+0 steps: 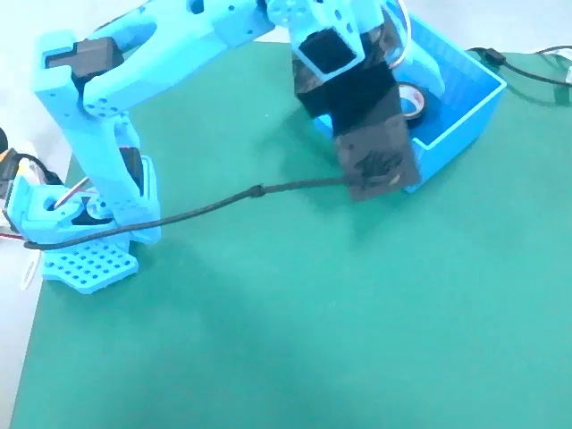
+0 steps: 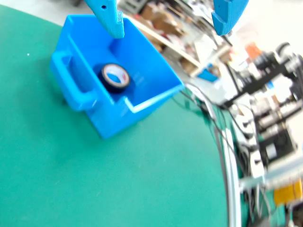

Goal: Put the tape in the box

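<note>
Two blue fingertips of our gripper [image 2: 168, 19] stand wide apart with nothing between them in the wrist view, and the tape [image 2: 115, 77] lies flat on the floor of the box [image 2: 147, 68], below and just ahead of the fingers, so we judge the placing done and only a clear lift away remains. Our wrist view shows the empty open fingers and the box's loop handle [image 2: 71, 85]. Only the fixed view shows the arm [image 1: 116, 80] reaching over the green mat [image 1: 295, 322], its black wrist housing hiding most of the roll.
</note>
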Controlling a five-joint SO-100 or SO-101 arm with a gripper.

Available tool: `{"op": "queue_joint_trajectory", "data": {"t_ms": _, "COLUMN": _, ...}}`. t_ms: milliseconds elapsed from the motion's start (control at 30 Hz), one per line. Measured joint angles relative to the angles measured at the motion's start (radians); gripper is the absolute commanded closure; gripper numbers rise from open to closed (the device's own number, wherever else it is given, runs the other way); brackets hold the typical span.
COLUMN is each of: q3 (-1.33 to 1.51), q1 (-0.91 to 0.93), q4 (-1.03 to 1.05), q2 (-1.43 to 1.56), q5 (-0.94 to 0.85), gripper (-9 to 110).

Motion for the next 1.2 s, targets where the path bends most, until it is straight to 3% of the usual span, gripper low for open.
{"op": "queue_joint_trajectory", "data": {"t_ms": 233, "q3": 0.103, "q1": 0.078, "q4": 0.035, "q2": 0.221, "q5": 0.017, "gripper": 75}}
{"op": "queue_joint_trajectory", "data": {"t_ms": 633, "q3": 0.73, "q1": 0.221, "q4": -0.127, "q2": 0.71, "q5": 0.011, "gripper": 75}}
{"op": "queue_joint_trajectory", "data": {"t_ms": 1000, "q3": 1.308, "q1": 0.247, "q4": -0.333, "q2": 1.118, "q5": 0.002, "gripper": 76}}
{"op": "queue_joint_trajectory", "data": {"t_ms": 1200, "q3": 1.514, "q1": 0.247, "q4": -0.348, "q2": 1.319, "q5": -0.002, "gripper": 78}}
